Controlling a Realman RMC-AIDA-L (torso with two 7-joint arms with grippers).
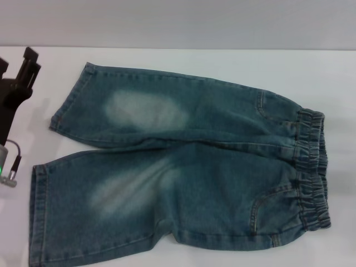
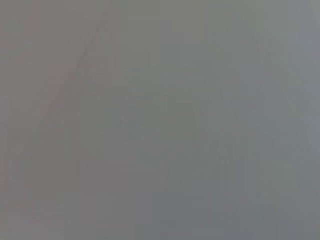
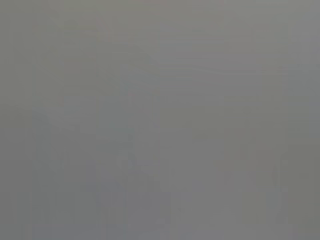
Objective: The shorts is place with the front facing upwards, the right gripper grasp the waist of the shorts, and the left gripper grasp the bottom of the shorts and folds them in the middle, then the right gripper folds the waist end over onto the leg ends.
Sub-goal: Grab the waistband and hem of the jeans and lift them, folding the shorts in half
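Faded denim shorts (image 1: 183,172) lie flat, ruched waist (image 1: 310,169) rightward; left hand (image 1: 19,72) state unclear.

**Left arm at the edge, right arm out of sight**

The left end effector (image 1: 25,64) sits at the far left of the head view, its black prongs pointing up and away, the silver wrist with its green light below. Both wrist views show only featureless grey.
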